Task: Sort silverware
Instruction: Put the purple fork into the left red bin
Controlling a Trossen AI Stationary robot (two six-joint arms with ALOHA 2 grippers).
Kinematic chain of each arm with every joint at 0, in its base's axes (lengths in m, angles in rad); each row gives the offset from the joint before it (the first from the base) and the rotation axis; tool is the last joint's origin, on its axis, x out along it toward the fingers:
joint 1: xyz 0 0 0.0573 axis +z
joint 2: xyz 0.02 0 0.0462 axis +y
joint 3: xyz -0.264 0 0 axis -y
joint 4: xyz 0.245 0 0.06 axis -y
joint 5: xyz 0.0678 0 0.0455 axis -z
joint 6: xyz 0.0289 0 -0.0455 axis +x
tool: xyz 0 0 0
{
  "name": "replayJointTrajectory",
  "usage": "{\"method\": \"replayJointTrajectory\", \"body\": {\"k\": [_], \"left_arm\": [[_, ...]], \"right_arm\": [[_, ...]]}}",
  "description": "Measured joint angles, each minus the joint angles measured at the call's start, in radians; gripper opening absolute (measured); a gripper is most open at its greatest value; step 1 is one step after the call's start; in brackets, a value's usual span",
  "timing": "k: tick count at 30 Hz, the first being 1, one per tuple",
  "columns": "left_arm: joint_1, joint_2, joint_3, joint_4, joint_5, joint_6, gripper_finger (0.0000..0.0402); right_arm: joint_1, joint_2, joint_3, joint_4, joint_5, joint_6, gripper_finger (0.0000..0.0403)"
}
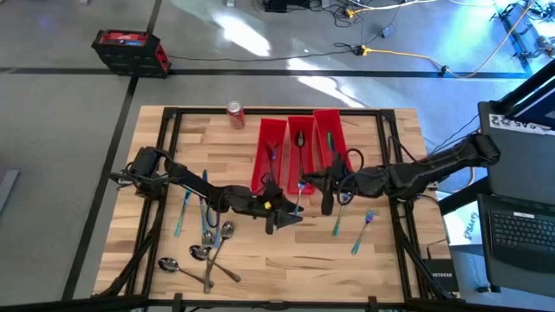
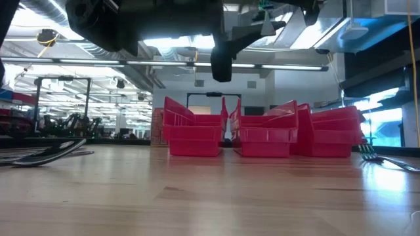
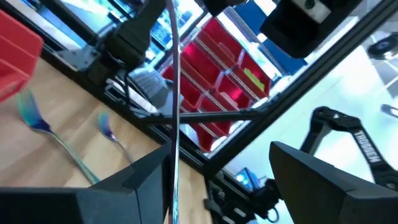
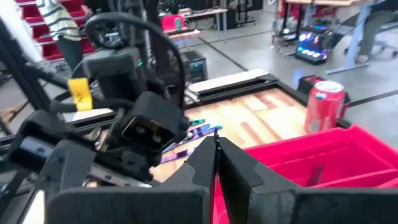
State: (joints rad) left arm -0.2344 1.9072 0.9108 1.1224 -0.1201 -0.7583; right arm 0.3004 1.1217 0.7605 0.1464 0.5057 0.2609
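Observation:
My left gripper (image 1: pixel 282 215) (image 3: pixel 221 152) hovers open over the table's middle, pointing toward the right edge. A slim metal piece of silverware (image 3: pixel 176 93) (image 1: pixel 299 201) runs along the inner side of one of its fingers (image 3: pixel 134 186). My right gripper (image 1: pixel 303 185) (image 4: pixel 216 140) is shut just near of the three red bins (image 1: pixel 271 152), pointing left, with a thin metal edge between its fingertips. More silverware lies flat on the table at the near left (image 1: pixel 208 238) and right (image 1: pixel 338 221). My left gripper has the slim piece lying along the inner face of one finger (image 3: pixel 169 180), while the other finger stands well clear of it. I cannot tell whether that finger touches it. My right gripper pinches a thin metal edge (image 4: pixel 216 132) between its shut fingertips, coming in about level from the right. Which part of the piece this is, the fingers hide. The piece is clear of the table.
A red soda can (image 1: pixel 235 113) (image 4: pixel 323 106) stands at the far edge, left of the bins. The bins (image 2: pixel 193 134) each hold a piece or two, a spoon (image 1: pixel 300 139) in the middle one. A black frame rims the table (image 1: pixel 395 217). A fork (image 2: pixel 387 158) lies at the near right.

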Motion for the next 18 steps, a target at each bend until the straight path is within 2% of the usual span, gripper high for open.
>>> {"method": "replayJointTrajectory", "body": {"k": [10, 18], "left_arm": [[-0.003, 0.000, 0.000, 0.029, -0.038, 0.012, 0.0239], [-0.003, 0.000, 0.000, 0.027, -0.039, 0.026, 0.0239]], "right_arm": [[0.000, -0.091, 0.000, -0.039, 0.054, 0.008, 0.0000], [0.000, -0.098, 0.000, -0.052, 0.069, -0.001, 0.0000]]}}
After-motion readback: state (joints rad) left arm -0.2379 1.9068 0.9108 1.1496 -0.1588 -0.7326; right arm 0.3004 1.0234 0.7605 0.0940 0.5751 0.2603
